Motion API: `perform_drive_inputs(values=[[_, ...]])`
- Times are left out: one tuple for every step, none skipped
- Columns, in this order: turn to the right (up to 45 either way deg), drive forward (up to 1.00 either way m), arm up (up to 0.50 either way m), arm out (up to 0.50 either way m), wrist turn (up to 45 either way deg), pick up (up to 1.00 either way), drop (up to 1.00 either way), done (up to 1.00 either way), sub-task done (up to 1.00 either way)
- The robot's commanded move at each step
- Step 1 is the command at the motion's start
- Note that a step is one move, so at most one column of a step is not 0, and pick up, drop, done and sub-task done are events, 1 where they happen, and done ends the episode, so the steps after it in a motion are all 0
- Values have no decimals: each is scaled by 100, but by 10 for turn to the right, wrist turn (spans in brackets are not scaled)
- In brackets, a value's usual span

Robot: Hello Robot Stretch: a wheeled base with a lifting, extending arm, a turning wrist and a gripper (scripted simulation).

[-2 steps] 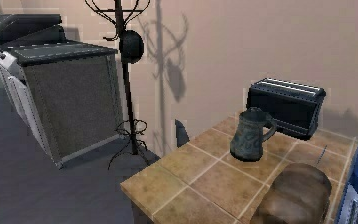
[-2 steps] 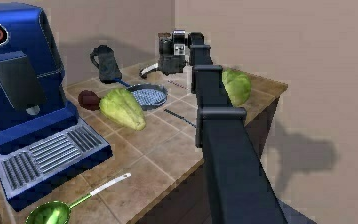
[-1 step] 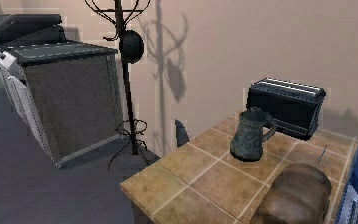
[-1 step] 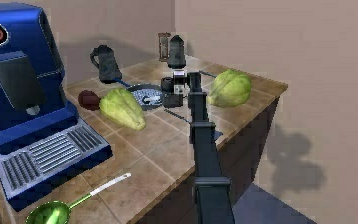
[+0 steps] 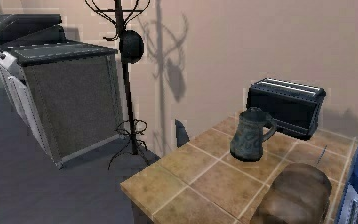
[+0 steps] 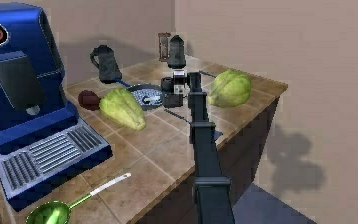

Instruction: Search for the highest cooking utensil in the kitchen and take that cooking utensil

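**Reaching over the worktop — grasp unconfirmed**

The arm [image 6: 205, 150] is stretching out across the tiled worktop [image 6: 162, 160], and the pincer [image 6: 169, 88] is hovering at a round grey dish [image 6: 143, 95]. With the dish lying behind its far end, I cannot tell whether it is grasping anything.

One thing reading as a cooking utensil is the green ladle [image 6: 57, 212]. It is lying near the worktop's near edge, just in front of the blue coffee machine [image 6: 22, 90] and well apart from the pincer.

The robot seems to be working at the reach-and-take step. The next move is probably calling for settling which utensil is sitting highest, then bringing the pincer to its handle before lifting.

Counting in the arm side view, I am seeing:
- two squashes [image 6: 122, 108] [image 6: 230, 88]
- one tall dark grinder [image 6: 177, 48]
- one mug [image 6: 107, 63]
- one dark red fruit [image 6: 88, 98]
- one ladle, one dish and one coffee machine

Ahead, the forward view is showing one toaster [image 5: 285, 106], one grey jug [image 5: 252, 136] beside it, and one coat stand [image 5: 123, 70] on the floor.
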Motion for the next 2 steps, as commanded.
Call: perform_drive_inputs(values=[[0,0,10,0,0,0,0,0,0],[0,0,0,0,0,0,0,100,0]])
